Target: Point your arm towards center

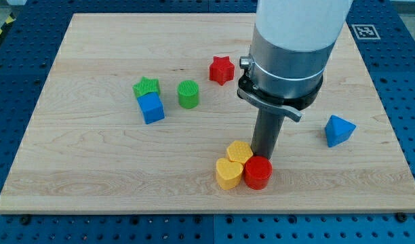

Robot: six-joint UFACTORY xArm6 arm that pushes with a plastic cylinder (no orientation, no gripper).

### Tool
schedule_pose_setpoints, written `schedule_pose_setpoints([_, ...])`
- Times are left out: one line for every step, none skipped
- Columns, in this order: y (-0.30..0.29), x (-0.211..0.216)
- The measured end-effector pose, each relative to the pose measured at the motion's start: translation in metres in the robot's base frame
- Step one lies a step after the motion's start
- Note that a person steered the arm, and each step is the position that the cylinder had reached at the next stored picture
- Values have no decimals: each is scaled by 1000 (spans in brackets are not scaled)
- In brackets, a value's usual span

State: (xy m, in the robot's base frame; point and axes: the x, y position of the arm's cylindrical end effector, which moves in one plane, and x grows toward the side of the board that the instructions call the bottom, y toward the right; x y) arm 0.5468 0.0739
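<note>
My tip comes down just behind the red cylinder and right beside the upper yellow hexagon block, below the board's middle. A yellow heart block lies to the left of the red cylinder, touching it. The tip's very end is partly hidden by the red cylinder. A red star lies above, left of the arm's body. A green cylinder stands left of centre. A green star touches a blue cube further left. A blue triangular block lies at the view's right.
The wooden board lies on a blue perforated table. The arm's wide white and grey body hides part of the board's upper right. A black and white marker is off the board's top right corner.
</note>
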Motion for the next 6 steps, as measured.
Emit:
schedule_pose_setpoints([-16,-4])
schedule_pose_setpoints([-49,-8])
schedule_pose_setpoints([-54,-20])
schedule_pose_setpoints([-48,-58])
schedule_pose_setpoints([-46,-110])
schedule_pose_setpoints([-34,-147])
